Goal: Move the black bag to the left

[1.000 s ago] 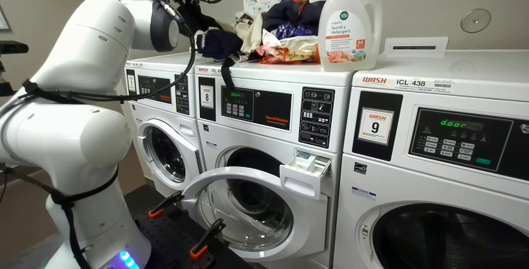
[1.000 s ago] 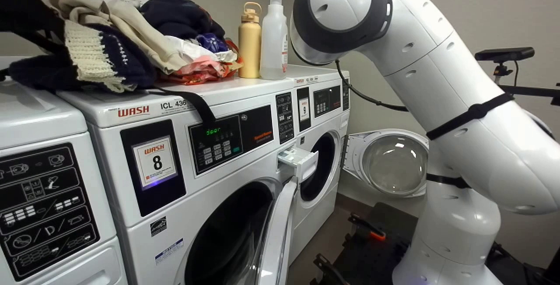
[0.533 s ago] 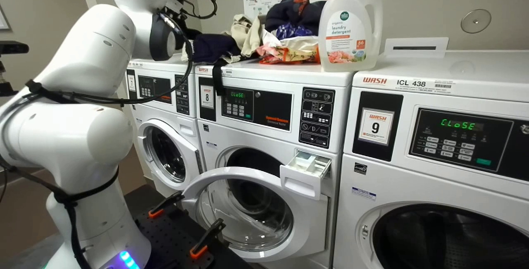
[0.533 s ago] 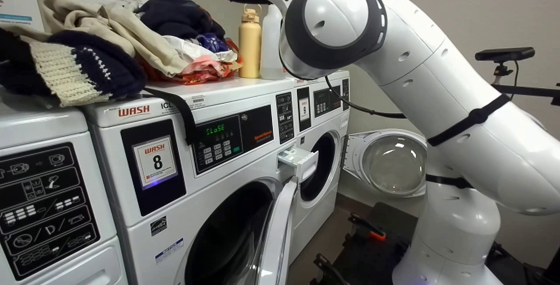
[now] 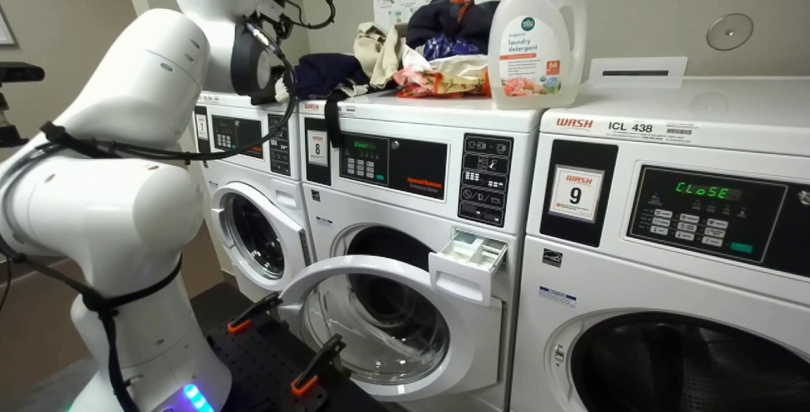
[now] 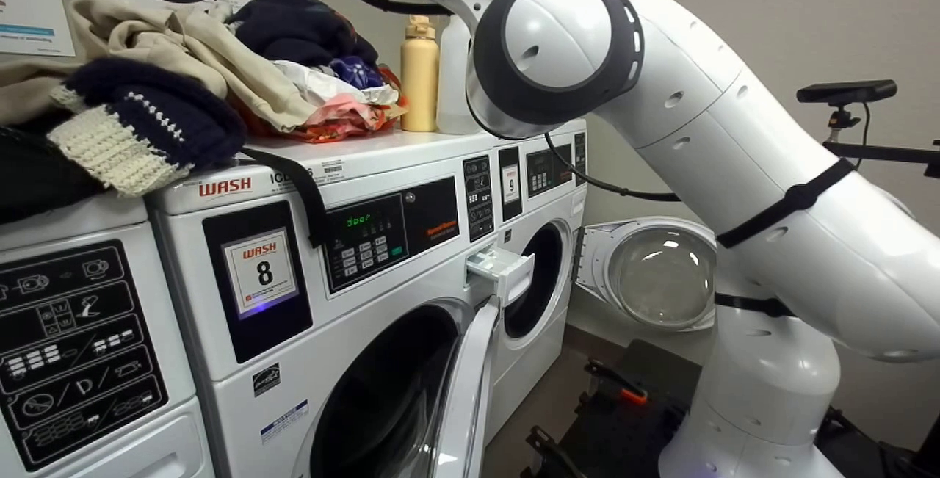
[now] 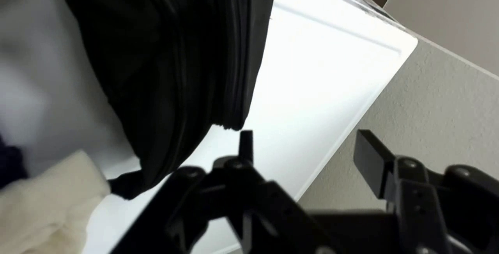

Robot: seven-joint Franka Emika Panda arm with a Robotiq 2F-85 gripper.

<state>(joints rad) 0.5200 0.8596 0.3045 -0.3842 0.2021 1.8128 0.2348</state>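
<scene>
Within the last sec, the black fabric bag (image 6: 37,177) had come down from a raised spot to nine o'clock in an exterior view, onto the top of the white front-load washer no. 7 (image 5: 237,170). The navy-and-cream chunky knit (image 6: 150,125) had slid toward nine too, as had the thin black webbing strap (image 5: 332,124) hanging down the front of the white washer no. 8 (image 5: 380,209). In the wrist view the black two-fingered gripper (image 7: 304,148) stood wide w/ nothing between its fingers, the bag at ten o'clock from it; contact at the nearer fingertip (image 7: 245,141) couldn't be told (black on black, no help). So the shift left was prob. all but done, w/ just a clean back-off called for.

Text: no. 8's green display (image 5: 362,145) had flipped from "CLoSE" to "door" in half a sec; at three o'clock, "CLoSE" stayed lit on the white washer no. 9 (image 5: 633,279), marked "WASH" and "ICL 438". The translucent plastic jug (image 5: 538,45), at one o'clock, said "organic laundry detergent" and "66".
</scene>
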